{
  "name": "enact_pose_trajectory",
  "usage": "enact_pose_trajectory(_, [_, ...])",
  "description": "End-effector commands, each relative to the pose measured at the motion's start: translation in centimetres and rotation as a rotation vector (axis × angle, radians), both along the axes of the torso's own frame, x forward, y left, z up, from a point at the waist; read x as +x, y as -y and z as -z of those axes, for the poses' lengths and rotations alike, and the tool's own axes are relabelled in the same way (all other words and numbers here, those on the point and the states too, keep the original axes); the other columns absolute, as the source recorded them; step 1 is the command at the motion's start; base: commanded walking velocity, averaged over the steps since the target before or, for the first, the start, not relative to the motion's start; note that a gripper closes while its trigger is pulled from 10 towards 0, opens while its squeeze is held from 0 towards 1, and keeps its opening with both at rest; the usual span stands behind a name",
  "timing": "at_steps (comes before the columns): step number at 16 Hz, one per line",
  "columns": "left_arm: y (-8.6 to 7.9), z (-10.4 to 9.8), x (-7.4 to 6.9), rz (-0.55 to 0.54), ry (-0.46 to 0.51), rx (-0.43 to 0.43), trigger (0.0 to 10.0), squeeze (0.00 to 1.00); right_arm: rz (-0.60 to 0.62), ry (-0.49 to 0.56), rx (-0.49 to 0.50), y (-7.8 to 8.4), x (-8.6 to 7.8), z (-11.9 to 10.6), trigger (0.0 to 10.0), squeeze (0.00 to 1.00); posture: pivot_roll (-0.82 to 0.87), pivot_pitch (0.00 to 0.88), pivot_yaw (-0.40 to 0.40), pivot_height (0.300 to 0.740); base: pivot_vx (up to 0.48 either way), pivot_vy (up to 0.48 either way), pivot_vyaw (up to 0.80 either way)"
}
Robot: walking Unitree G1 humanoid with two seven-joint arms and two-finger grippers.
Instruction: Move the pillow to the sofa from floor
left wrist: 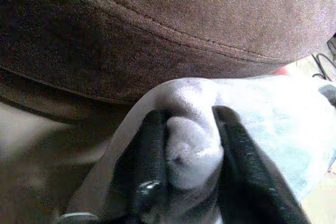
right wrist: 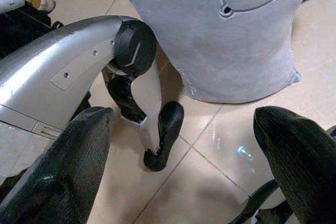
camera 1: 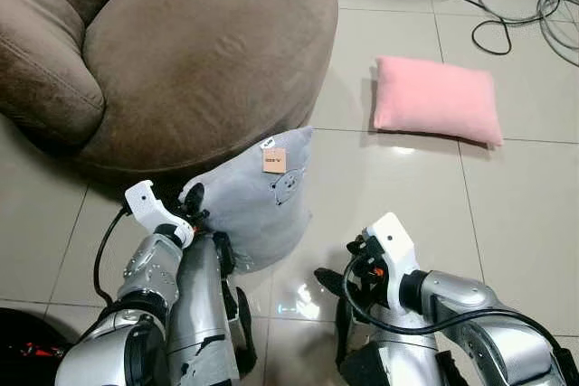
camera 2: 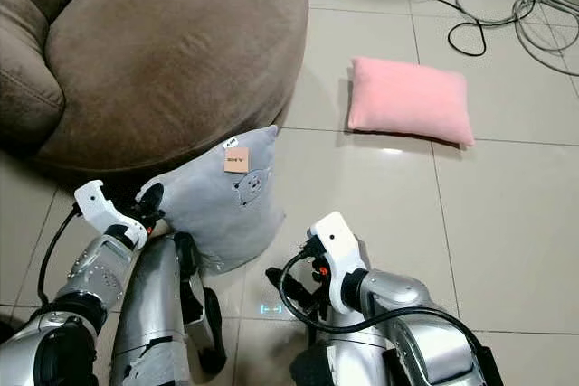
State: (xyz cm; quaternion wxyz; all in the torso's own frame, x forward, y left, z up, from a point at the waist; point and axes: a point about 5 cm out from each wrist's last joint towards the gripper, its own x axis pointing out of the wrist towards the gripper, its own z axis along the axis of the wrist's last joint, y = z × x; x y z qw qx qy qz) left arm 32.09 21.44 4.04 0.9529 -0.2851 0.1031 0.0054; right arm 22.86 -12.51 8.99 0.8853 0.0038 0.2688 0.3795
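Grey pillow [camera 1: 258,210]: it stands on edge on the tiled floor [camera 1: 507,214], leaning by the foot of the brown sofa [camera 1: 181,51], a small tan tag near its top corner and a bear face printed on its front.
Left gripper [left wrist: 191,150]: its two black fingers [left wrist: 152,150] pinch a bunched fold at the grey pillow's corner nearest the sofa.
Right gripper [right wrist: 184,150]: it hangs low over the tiles with its fingers spread wide, near the grey pillow's lower edge but not touching it.
Pink pillow [camera 1: 437,99]: it lies flat on the floor, well apart from both grippers, beyond the grey one.
Cables [camera 1: 516,6]: loose loops lie on the tiles behind the pink pillow.
Hard to see: the left arm covers the grey pillow's lower left part; the sofa is cut off at the edge.
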Motion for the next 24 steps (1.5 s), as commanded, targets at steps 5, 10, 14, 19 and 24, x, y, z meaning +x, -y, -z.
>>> enact_pose_trajectory(5, [0.5, 1.5, -1.0, -0.023, -0.058, -0.020, 0.0, 0.00, 0.005, -0.018, -0.010, 0.5, -0.3, 0.3, 10.0, 0.00, -0.06, 0.270, -0.016, 0.525, 0.000, 0.000, 0.00])
enact_pose_trajectory(10, [1.2, 1.6, -0.9, -0.007, -0.050, -0.054, 0.0, 0.00, 0.008, -0.006, -0.012, 0.1, 0.3, 0.6, 10.0, 0.00, -0.05, 0.216, -0.015, 0.525, 0.000, 0.000, 0.00])
enact_pose_trajectory(14, [3.2, 1.4, -0.7, 0.150, -0.023, -0.053, 0.0, 0.00, 0.051, 0.034, -0.022, 0.0, 2.5, 1.0, 10.0, 0.00, -0.04, 0.120, 0.019, 0.525, 0.000, 0.000, 0.00])
enact_pose_trajectory(19, [6.3, -0.2, -0.6, 0.371, 0.140, 0.025, 0.0, 0.00, 0.178, 0.110, -0.007, 0.1, 4.7, 1.2, 10.0, 0.00, 0.03, 0.000, 0.003, 0.525, 0.000, 0.000, 0.00])
enact_pose_trajectory(24, [7.2, -4.0, -0.2, 0.317, 0.295, 0.109, 0.0, 0.00, 0.211, 0.201, 0.025, 0.4, 6.3, -0.3, 10.0, 0.00, 0.04, 0.000, -0.006, 0.525, 0.000, 0.000, 0.00])
